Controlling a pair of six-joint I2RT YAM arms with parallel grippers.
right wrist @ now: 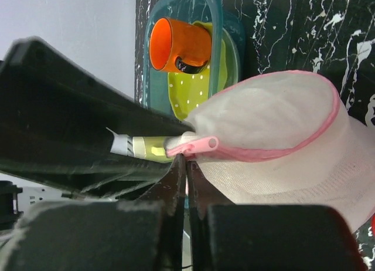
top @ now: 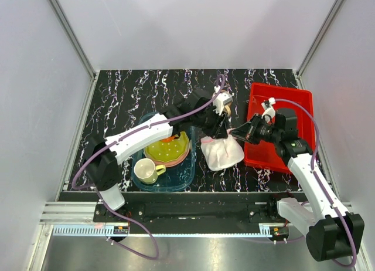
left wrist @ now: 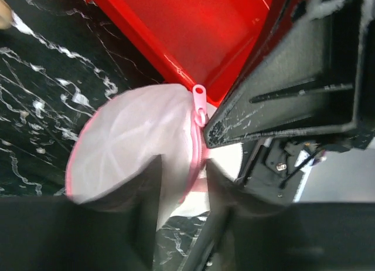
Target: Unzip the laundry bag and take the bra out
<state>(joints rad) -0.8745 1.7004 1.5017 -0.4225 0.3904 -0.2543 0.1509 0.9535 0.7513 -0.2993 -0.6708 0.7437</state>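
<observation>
The laundry bag (top: 223,153), a white mesh dome with pink zip edging, is held up above the black marbled table between the two arms. In the left wrist view the laundry bag (left wrist: 126,142) shows its pink zip pull (left wrist: 199,102) near the red tray's corner. My left gripper (left wrist: 183,178) straddles the pink edging with bag fabric between its closing fingers. My right gripper (right wrist: 186,159) is shut on the bag's zip edge just under the pink zip pull (right wrist: 196,146). In the top view the left gripper (top: 219,132) and right gripper (top: 235,132) meet at the bag's far edge. The bra is hidden.
A red tray (top: 281,124) stands right of the bag, under the right arm. A teal tray (top: 138,161) on the left holds a yellow-green plate (top: 167,148), a yellow cup (top: 146,171) and an orange cup (right wrist: 179,45).
</observation>
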